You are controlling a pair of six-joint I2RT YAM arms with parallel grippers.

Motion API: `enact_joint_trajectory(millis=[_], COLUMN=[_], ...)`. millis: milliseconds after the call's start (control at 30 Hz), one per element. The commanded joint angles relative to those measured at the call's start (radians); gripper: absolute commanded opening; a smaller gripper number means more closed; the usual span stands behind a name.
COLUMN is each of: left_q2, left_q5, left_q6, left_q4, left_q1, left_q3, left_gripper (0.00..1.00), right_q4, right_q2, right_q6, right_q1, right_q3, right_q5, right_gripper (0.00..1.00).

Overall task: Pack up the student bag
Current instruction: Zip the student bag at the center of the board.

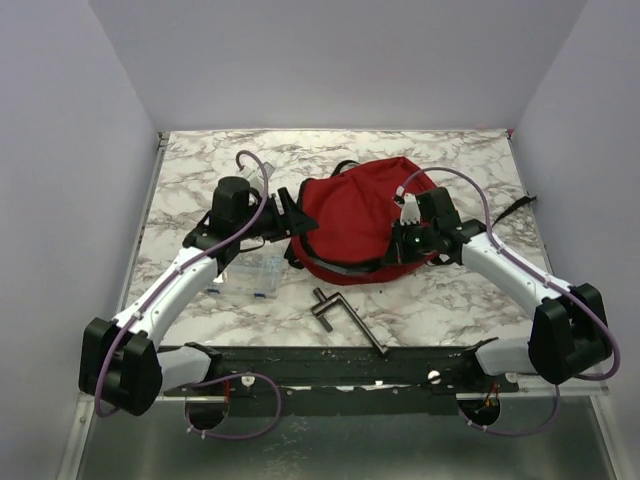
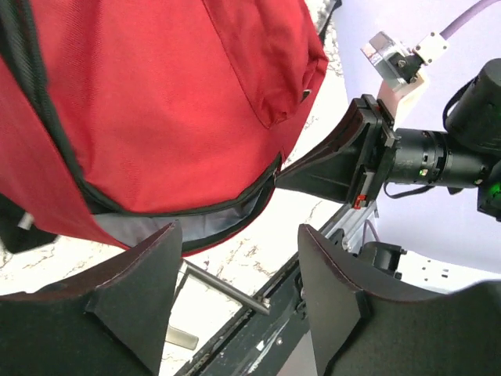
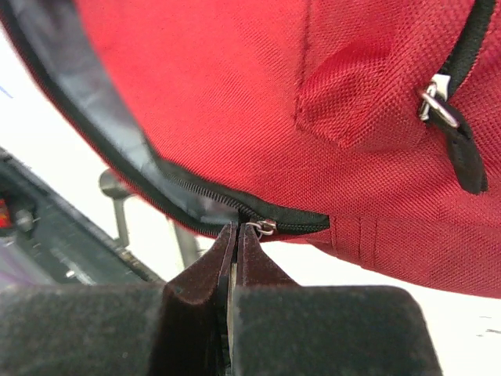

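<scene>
The left gripper point(image 2: 239, 239) is wide open, holding nothing, just left of the student bag point(image 1: 350, 215); the bag lies mid-table point(image 1: 450, 300), a bit far; the right gripper point(image 3: 238, 229) is pinched shut against the bag's zipper point(image 3: 291, 225).

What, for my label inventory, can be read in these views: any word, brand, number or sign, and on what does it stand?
No text can be read in any view.
student bag: plain red fabric with black zippers, no print or logo showing.
clear pouch: a few small bluish marks, too small to read.
</scene>
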Motion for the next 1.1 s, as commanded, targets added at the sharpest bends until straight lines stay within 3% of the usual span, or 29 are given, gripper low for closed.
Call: enact_joint_trajectory(millis=[0,133,267,433,533,600,700,833,900,1067], left_q2=[-0.105,-0.134,-0.101,-0.012,0.042,0.076,0.135,0.215,0.259,0.316], left_q5=[0.010,-0.011,-0.071,-0.102,-0.109,-0.127,-0.152,-0.272,-0.326,-0.427], left_q6=[-0.004,0.022,0.068,0.103,0.129,0.158,0.196,0.233,0.197,-0.004], left_q4=[0.150,0.257,0.287,0.280,0.256,0.230,0.163,0.005,-0.067,-0.174], left_q1=[-0.017,-0.135,-0.269,-0.342,-0.372,-0.400,-0.436,-0.495,-0.515,-0.565], left_q3=[-0.134,-0.197,-0.198,-0.162,-0.125,-0.092,-0.026,0.096,0.163,0.221], left_gripper=[0.63,0.65,0.66,0.67,0.67,0.67,0.66,0.54,0.51,0.55], right_q4=[0.065,0.197,0.229,0.209,0.163,0.142,0.110,0.082,0.096,0.098], right_q2=[-0.106,-0.156,-0.149,-0.196,-0.265,-0.319,-0.387,-0.450,-0.473,-0.459], right_q6=[0.137,0.253,0.346,0.421,0.468,0.487,0.549,0.636,0.684,0.762], right_q1=[0.009,0.007,0.006,-0.005,-0.028,-0.043,-0.062,-0.070,-0.073,-0.075], right_q3=[-0.089,-0.161,-0.175,-0.196,-0.204,-0.217,-0.251,-0.296,-0.325,-0.348], right_q5=[-0.269,-0.279,-0.206,-0.125,-0.002,0.055,0.171,0.256,0.254,0.261], right_gripper=[0.00,0.03,0.24,0.31,0.40,0.45,0.60,0.59,0.59,0.68])
